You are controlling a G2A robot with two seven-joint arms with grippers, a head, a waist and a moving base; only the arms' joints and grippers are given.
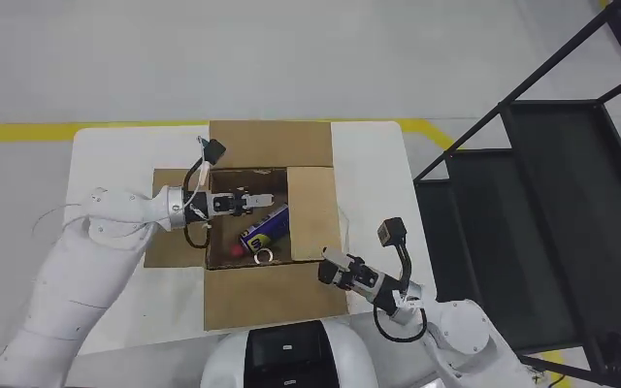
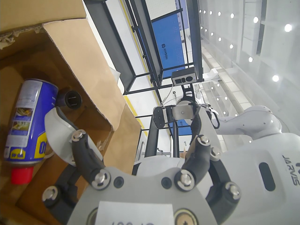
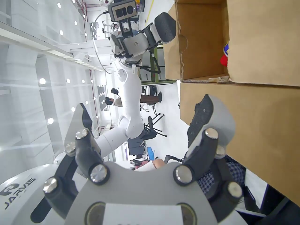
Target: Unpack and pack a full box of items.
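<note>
Right gripper [image 1: 327, 269] nearest us, spread and empty outside the box [image 1: 272, 141] at its front corner.
We judge it is parked off the front flap to leave the opening free for our left gripper [image 1: 254, 201], which hangs over the box mouth, fingers spread and empty. Below, the spray can [image 1: 265, 229] lies on its side toward the right wall, a black tube [image 2: 70, 98] beside it; the right flap lies inward over part of the opening, the other flaps folded outward.

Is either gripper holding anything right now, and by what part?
Nothing held: left gripper open over the box, right gripper open beside it.
</note>
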